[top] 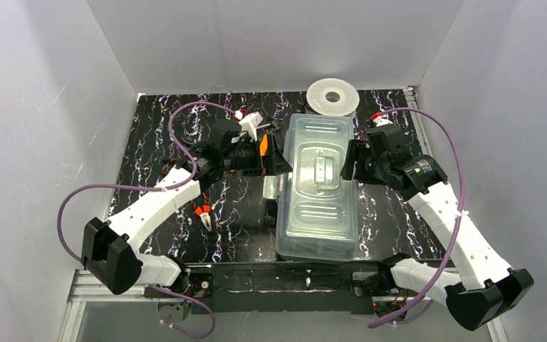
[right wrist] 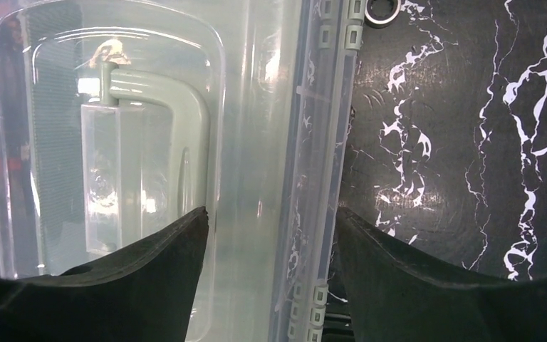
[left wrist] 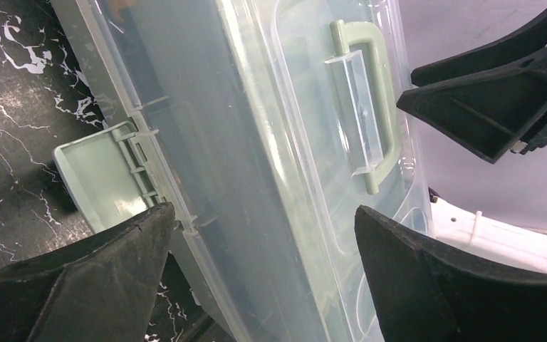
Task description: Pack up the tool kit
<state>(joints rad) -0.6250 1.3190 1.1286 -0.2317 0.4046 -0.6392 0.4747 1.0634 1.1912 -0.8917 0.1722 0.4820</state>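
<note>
Centre frame, the box [top: 317, 249], contents blurred through its closed lid [top: 320, 135], sits between left gripper [left wrist: 260, 214] and right gripper [right wrist: 271, 214], both with fingers apart

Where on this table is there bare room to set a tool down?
Bare table at the back left, between the wall and the left arm. The front patch between the orange pliers and the box. Crowded beside the box's middle, where the left end effector and right end effector flank it.

No legible text, labels, numbers or signs anywhere.
</note>
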